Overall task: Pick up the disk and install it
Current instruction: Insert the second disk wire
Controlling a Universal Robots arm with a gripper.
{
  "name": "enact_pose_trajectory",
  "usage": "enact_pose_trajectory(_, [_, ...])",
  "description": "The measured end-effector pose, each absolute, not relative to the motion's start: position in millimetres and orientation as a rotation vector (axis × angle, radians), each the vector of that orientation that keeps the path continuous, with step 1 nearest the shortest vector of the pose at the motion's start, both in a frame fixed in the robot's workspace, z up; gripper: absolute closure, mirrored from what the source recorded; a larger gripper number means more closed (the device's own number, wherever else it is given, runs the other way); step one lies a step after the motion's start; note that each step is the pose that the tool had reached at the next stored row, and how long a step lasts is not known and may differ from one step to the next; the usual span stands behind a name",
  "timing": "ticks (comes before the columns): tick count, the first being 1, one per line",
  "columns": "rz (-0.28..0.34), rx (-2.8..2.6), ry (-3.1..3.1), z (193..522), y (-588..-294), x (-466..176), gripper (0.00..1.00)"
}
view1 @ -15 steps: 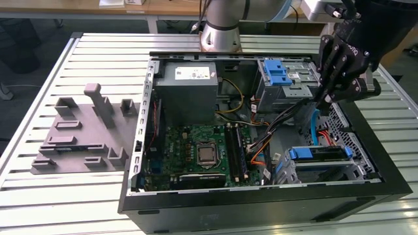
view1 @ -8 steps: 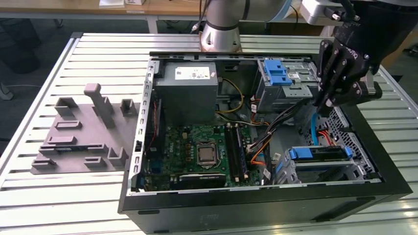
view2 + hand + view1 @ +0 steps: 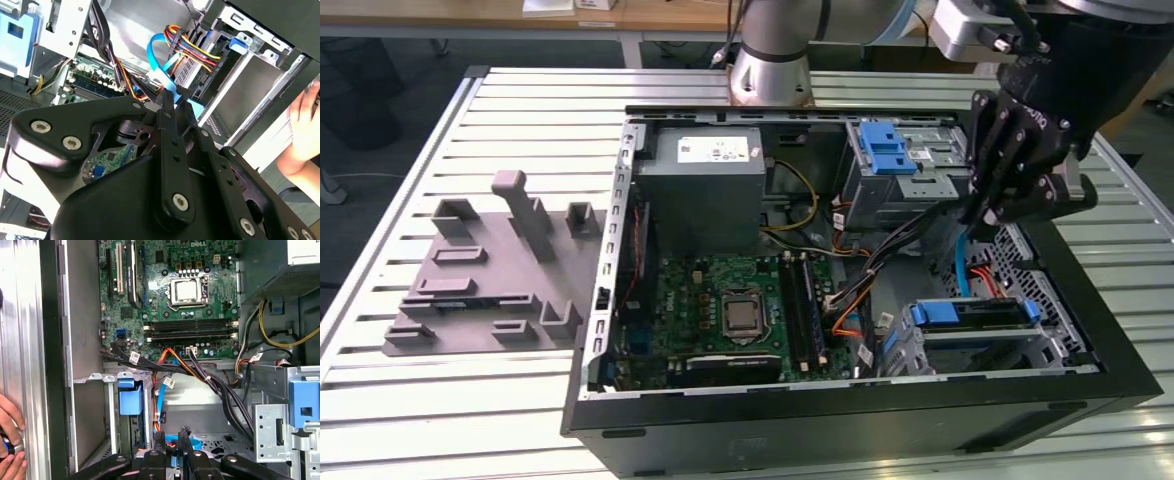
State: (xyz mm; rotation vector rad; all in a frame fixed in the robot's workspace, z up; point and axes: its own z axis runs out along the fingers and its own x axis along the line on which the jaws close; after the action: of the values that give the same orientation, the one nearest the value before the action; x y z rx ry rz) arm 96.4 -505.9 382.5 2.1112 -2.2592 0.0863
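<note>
While the arm hung over the opened computer case, the scene read as follows.

Tool: the black tool [image 3: 1001,195] hovered inside the case [image 3: 720,430], at the exterior view's right, between the drive cage and the lower bay; in both wrist views its fingers [image 3: 172,107] stood close together around a blue flat cable, and I could not tell whether they pinched it or merely flanked it.

Disk: the disk [image 3: 974,315], in its blue carrier frame, sat in the lower bay at the case's near right corner in the exterior view, apart from the tool; in the first wrist view its blue end [image 3: 130,399] showed between the bay's metal rails.

Blue cable: the blue flat cable [image 3: 966,265] ran from beside the tool down toward the disk's bay.

Drive cage: grey metal with a blue latch [image 3: 887,150], just beside the tool.

Power supply: a grey box with a white sticker [image 3: 707,185], at the far side of the case.

Motherboard: green board [image 3: 727,315] on the case floor.

Worktop: slatted metal worktop [image 3: 400,400], carrying a grey moulded fixture [image 3: 487,275] at the exterior view's left.

Person: a hand [image 3: 302,135] rested by the case's outer wall.
</note>
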Motion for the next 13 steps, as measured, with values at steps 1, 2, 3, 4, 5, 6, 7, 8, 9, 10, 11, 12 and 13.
enact_pose_trajectory(1, [0.086,2.111,-2.259,381.4,-505.9,96.5,0.76])
enact_pose_trajectory(2, [0.086,2.111,-2.259,380.4,-505.9,96.6,0.76])
enact_pose_trajectory(3, [0.086,2.111,-2.259,379.3,-505.9,96.7,0.76])
enact_pose_trajectory(4, [0.086,2.111,-2.259,378.3,-505.9,96.8,0.76])
enact_pose_trajectory(5, [0.086,2.111,-2.259,377.5,-505.9,96.8,0.76])
enact_pose_trajectory(6, [0.086,2.111,-2.259,376.6,-505.8,96.9,0.76])
enact_pose_trajectory(7, [0.086,2.111,-2.259,375.7,-505.8,97.0,0.76])
enact_pose_trajectory(8, [0.086,2.111,-2.259,375.0,-505.8,97.1,0.76])
enact_pose_trajectory(9, [0.086,2.111,-2.259,374.2,-505.8,97.1,0.77])
enact_pose_trajectory(10, [0.086,2.111,-2.259,373.5,-505.8,97.2,0.77])
enact_pose_trajectory(11, [0.086,2.111,-2.259,372.8,-505.8,97.3,0.83])
enact_pose_trajectory(12, [0.086,2.111,-2.259,372.2,-505.9,97.3,0.83])
enact_pose_trajectory(13, [0.086,2.111,-2.259,371.6,-505.8,97.4,0.84])
